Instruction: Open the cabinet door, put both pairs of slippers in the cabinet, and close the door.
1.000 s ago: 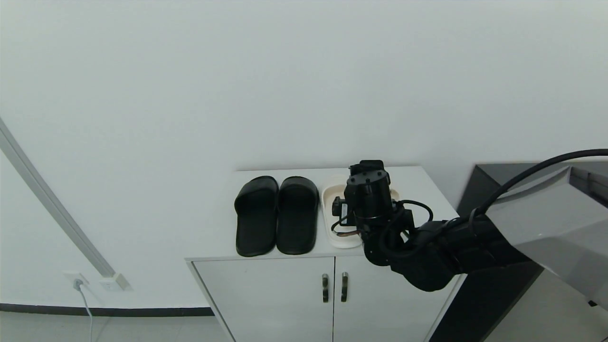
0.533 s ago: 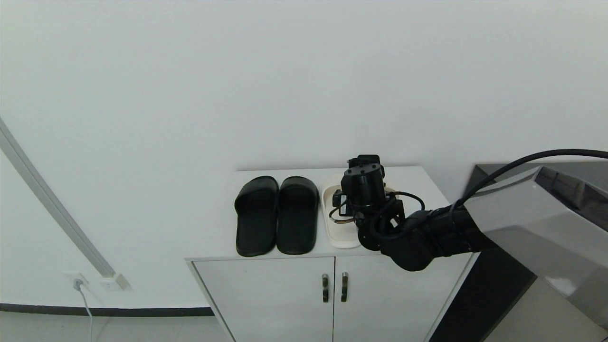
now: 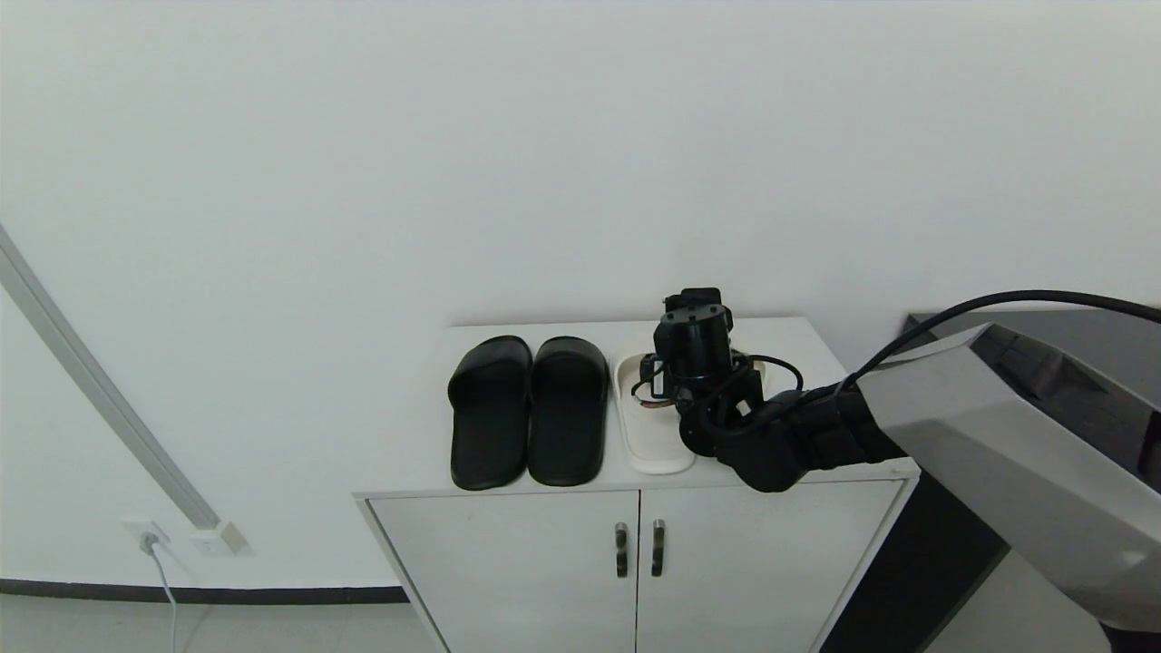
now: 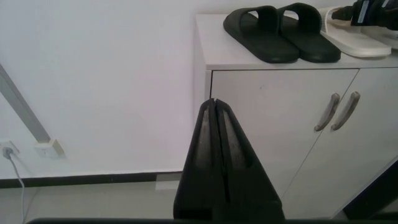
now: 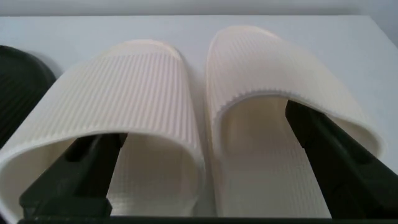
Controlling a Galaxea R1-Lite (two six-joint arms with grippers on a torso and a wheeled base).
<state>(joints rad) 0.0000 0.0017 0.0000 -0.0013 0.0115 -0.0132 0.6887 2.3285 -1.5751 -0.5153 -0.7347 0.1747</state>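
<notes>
I see the cabinet (image 3: 508,571) against the wall with both doors shut. Their two handles (image 3: 639,549) stand side by side at the middle seam.

Both pairs of slippers lie on the cabinet top. The black slippers (image 3: 494,417) are toward my left side, laid close together. The white slippers (image 3: 648,444) are just beside them toward my right.

My right arm (image 3: 798,435) reaches in from the right and sits low over the white pair. In the right wrist view, the right end effector (image 5: 202,143) is spread wide. One finger (image 5: 81,168) is tucked under the strap of one white slipper (image 5: 143,99), and the other finger is under the strap of its mate (image 5: 273,81). The fingers have not pinched the two slippers together, and both soles lie flat on the cabinet top. An edge of a black slipper (image 5: 18,81) shows beside them.

The left end effector (image 4: 215,106) has its fingers pressed flat together with nothing between them. It is held about level with the top, in front of the cabinet, near its left front corner and well apart from the handles (image 4: 336,112). From there I look slightly down at the black pair (image 4: 280,34) on the top edge.

A wall outlet (image 3: 145,535) with a plugged cable sits low on the wall to the left of the cabinet.
</notes>
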